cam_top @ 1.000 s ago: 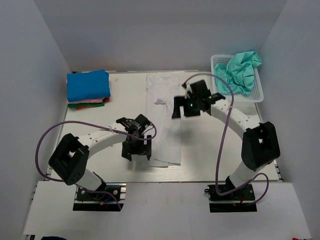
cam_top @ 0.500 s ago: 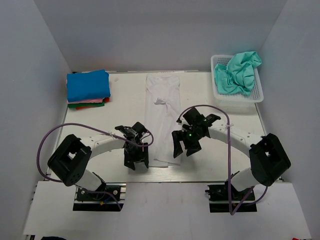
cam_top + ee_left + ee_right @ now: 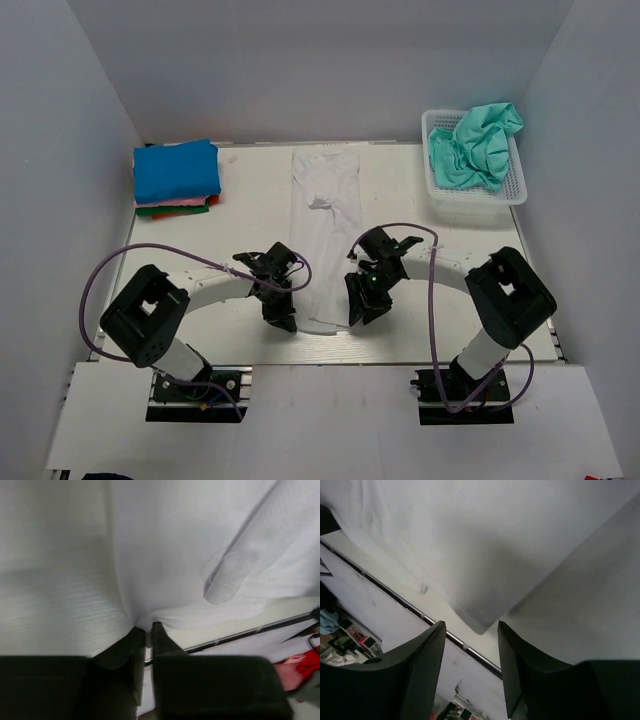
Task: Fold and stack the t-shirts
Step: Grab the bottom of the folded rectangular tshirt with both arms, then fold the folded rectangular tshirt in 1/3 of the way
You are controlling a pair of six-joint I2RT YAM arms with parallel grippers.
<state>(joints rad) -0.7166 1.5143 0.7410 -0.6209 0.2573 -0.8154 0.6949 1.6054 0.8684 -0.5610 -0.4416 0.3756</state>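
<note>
A white t-shirt, folded into a long narrow strip, lies down the middle of the table. My left gripper sits at its near left corner. In the left wrist view this gripper is shut, with a pinch of the white t-shirt between its tips. My right gripper is at the near right corner. In the right wrist view the gripper stands open, and the corner of the white t-shirt hangs just above the gap, untouched by either finger.
A stack of folded t-shirts, the blue one on top, sits at the back left. A white mesh basket at the back right holds a crumpled teal t-shirt. The table's near edge rail runs just past both grippers.
Both arms have come down to the near end of the white t-shirt. The left jaws have shut on its corner. The right jaws have narrowed around the other corner.
</note>
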